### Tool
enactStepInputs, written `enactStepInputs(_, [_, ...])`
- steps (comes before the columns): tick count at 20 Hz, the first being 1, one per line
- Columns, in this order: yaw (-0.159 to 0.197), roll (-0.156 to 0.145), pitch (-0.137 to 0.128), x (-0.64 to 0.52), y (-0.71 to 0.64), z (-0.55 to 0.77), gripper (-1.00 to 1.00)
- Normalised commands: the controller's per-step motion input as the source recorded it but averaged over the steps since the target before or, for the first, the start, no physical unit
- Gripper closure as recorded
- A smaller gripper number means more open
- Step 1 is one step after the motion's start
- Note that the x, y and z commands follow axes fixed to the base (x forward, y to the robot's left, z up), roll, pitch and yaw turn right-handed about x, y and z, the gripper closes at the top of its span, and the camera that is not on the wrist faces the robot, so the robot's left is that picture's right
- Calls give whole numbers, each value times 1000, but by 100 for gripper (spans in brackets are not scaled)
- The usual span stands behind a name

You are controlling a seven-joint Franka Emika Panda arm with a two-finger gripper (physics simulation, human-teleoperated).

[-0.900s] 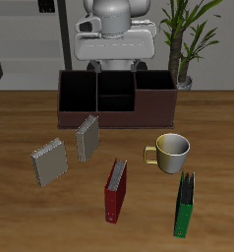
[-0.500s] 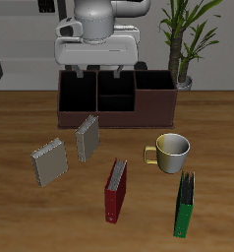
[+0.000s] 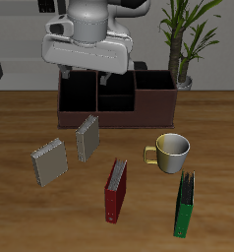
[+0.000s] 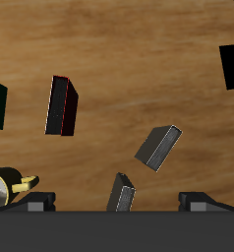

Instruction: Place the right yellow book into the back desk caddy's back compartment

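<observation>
The right yellow book (image 3: 48,161), small and grey-tan, lies on the table in front of the back desk caddy (image 3: 117,117), apart from it; it also shows in the wrist view (image 4: 158,148). A second grey-tan book (image 3: 87,138) stands beside it, farther from the caddy. The caddy is a long dark box with four black bays; the back compartment (image 3: 119,94) is the rear one of the middle two. My gripper (image 3: 86,75) hangs open and empty high above the caddy's end bay, well above both books. Its fingers (image 4: 203,201) frame the wrist view.
A red book (image 3: 116,189), a green book (image 3: 186,204) and a yellow-white mug (image 3: 169,152) sit nearer the table's front edge. A potted plant (image 3: 184,39) stands behind the caddy.
My gripper has swung sideways over the caddy toward the side where the two grey-tan books lie, and come closer to the camera. The jaws stay open. Nothing on the table has moved.
</observation>
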Motion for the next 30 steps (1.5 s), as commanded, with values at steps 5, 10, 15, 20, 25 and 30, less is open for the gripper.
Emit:
enactStepInputs(5, [-21, -22, 8, 170, -354, -58, -100])
enactStepInputs(10, [-18, -6, -51, 67, -250, -76, -100])
enactStepInputs(15, [-45, -12, -18, 29, -133, -217, -100])
enactStepInputs(20, [-32, 10, -34, -52, -111, -369, -100])
enactStepInputs(25, [-33, -21, 15, -27, -180, -389, -100])
enactStepInputs(30, [-30, -31, -5, -77, -252, -313, -100])
